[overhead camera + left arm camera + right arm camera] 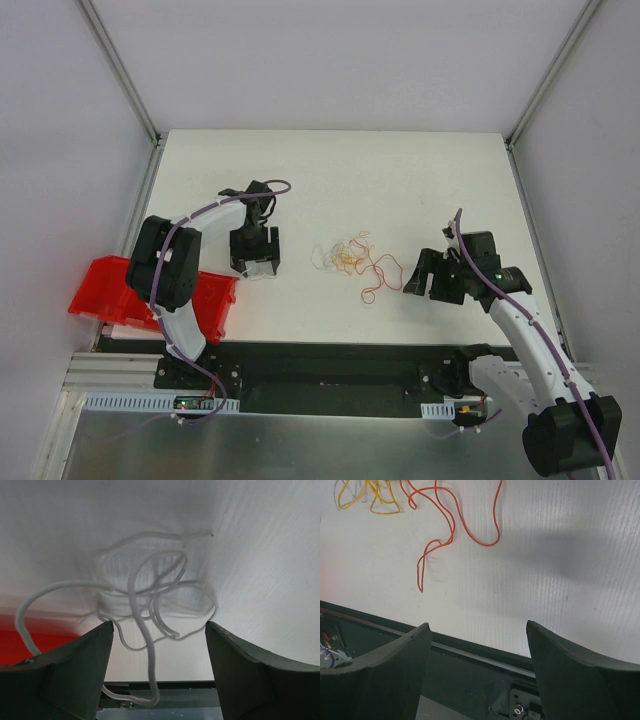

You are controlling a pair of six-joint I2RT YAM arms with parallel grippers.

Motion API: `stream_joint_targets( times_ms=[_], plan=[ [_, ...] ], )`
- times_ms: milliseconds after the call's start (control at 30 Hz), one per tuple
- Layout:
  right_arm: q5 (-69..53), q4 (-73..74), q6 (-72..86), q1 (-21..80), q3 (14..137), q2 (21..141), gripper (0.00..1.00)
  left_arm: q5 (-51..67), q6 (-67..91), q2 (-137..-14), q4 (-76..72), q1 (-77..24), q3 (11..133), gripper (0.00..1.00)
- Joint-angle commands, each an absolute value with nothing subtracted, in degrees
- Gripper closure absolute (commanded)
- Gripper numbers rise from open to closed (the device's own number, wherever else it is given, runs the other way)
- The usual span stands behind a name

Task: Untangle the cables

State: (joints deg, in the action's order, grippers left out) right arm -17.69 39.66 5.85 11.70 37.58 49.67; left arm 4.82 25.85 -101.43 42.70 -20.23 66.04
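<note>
While our left gripper [158,626] is hovering with fingers spread around a loose whitish cable [133,587] toward the table's [400,180] left edge, we are holding our right gripper [478,626] wide apart, empty, near the red strand [451,527]. The yellow and red cables [350,258] are lying tangled mid-table.

Cables [350,260] mid-table [400,190], left gripper [257,267] to their left above a separate strand [131,592], right gripper [420,280] to their right, bin [110,290] at table's near-left edge
</note>
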Motion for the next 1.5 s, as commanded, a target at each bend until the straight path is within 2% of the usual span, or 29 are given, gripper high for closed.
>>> stream_joint_targets(
  times_ms=[0,133,200,433,700,967,1233,1467],
  plan=[
    [-18.8,39.2,5.2,11.4,37.4,49.7,0.21,1.2,23.7,-105.2,44.5,-22.2,69.5,0.29],
    [-18.8,39.2,5.3,11.3,37.4,49.3,0.21,-1.6,24.8,-107.3,44.4,-22.8,69.7,0.43],
    [-18.9,39.2,5.3,11.3,37.4,49.2,0.21,-2.7,25.0,-107.4,44.6,-22.9,69.6,0.58],
    [-19.2,39.2,5.2,11.3,37.4,49.5,0.21,-4.8,24.5,-102.6,46.1,-23.2,71.6,1.0],
    [-20.3,39.1,4.9,11.4,37.4,50.9,0.21,-6.7,25.2,-93.9,50.9,-23.1,80.2,1.0],
    [-21.3,38.8,4.6,11.4,37.4,50.9,0.21,-18.6,28.9,-82.6,57.3,-20.2,83.8,1.0],
    [-22.5,38.7,4.2,11.4,37.5,51.6,0.21,-29.2,28.5,-74.7,62.2,-0.7,83.8,1.0],
    [-22.8,38.8,4.3,11.4,37.3,51.0,0.21,-34.2,30.4,-74.9,63.4,13.6,81.4,1.0]
  ],
)
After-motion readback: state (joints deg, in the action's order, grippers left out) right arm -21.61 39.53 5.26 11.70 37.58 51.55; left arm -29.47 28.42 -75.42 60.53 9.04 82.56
